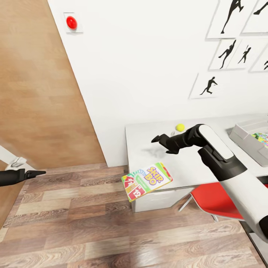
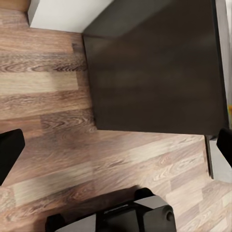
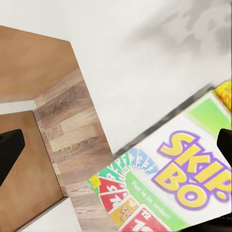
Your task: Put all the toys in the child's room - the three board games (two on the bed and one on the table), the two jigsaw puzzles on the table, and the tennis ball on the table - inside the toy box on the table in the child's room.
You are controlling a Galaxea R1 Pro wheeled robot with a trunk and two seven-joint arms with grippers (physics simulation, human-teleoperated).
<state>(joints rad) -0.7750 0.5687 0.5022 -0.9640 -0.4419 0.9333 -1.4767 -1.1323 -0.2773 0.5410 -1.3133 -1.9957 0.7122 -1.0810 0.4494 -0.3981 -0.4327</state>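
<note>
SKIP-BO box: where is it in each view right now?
Head view: SKIP-BO box lies at the table front corner, overhanging the edge.
Right wrist view: SKIP-BO box lies close below the camera.
Left wrist view: not in it.
Shared landmark: the wood floor.

I see a white wall (image 1: 149, 67) across the upper frame, a red button (image 1: 71, 22) at upper left, silhouette pictures (image 1: 230, 52) at upper right, a wooden door (image 1: 37, 93) at left, plank floor (image 1: 93, 230) below, and a red chair (image 1: 214, 199) at lower right.
</note>
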